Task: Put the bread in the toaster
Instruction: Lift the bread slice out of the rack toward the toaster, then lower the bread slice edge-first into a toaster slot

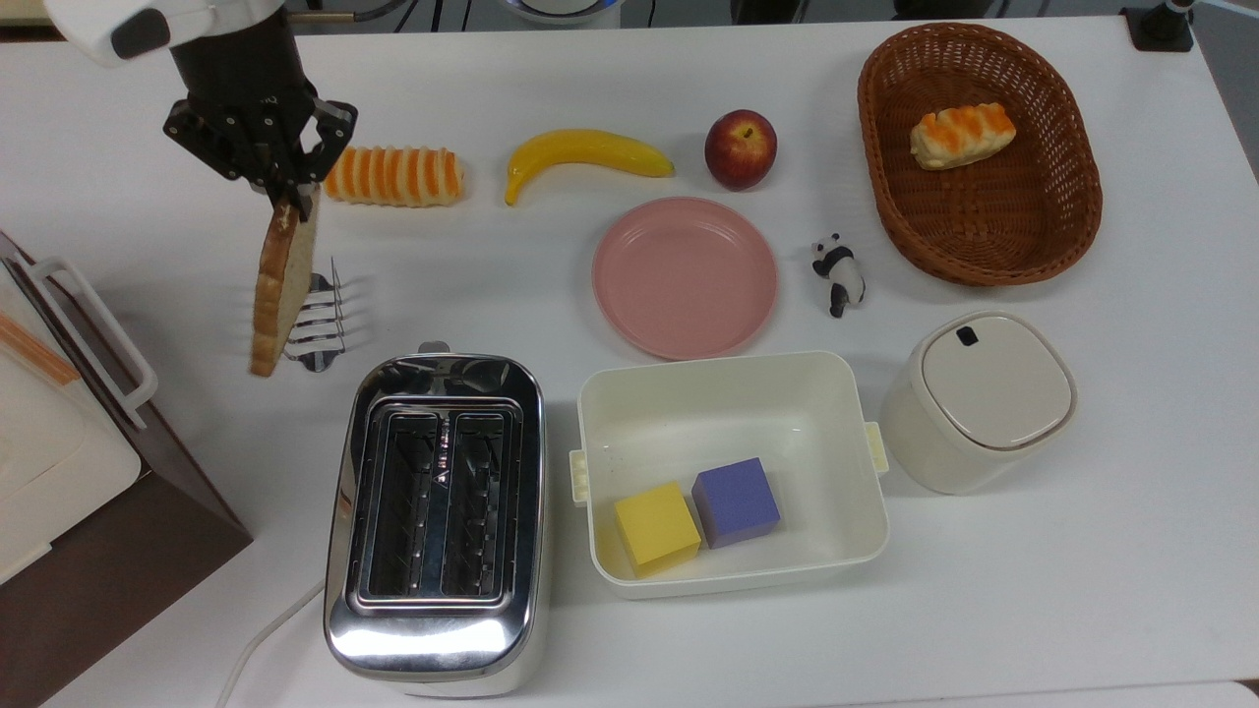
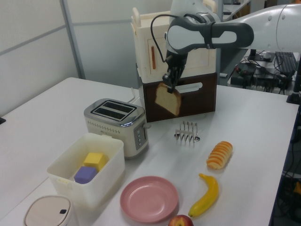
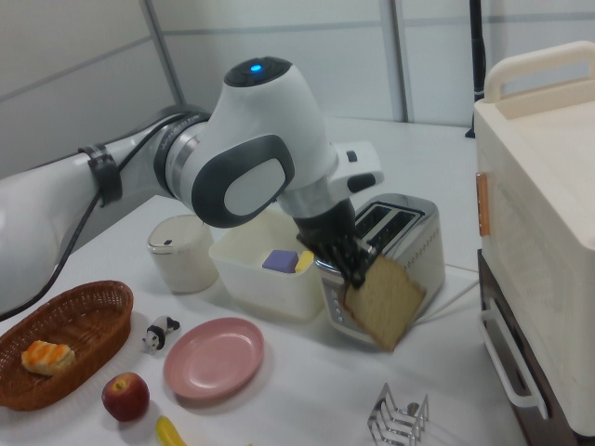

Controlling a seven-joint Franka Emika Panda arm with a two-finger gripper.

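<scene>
1. Our jaws (image 1: 285, 192) are clamped on the top edge of the bread (image 1: 278, 285), which hangs tilted in the air over the toast rack (image 1: 317, 320) near the surface's left edge
2. The toaster (image 1: 436, 511) stands just right of and nearer the front edge; we judge its slots run parallel to the slice

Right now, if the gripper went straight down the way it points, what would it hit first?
Probably the wire toast rack or bare table beside it. The gripper holds the bread tilted above that spot, short of the toaster; depth is unclear.
</scene>
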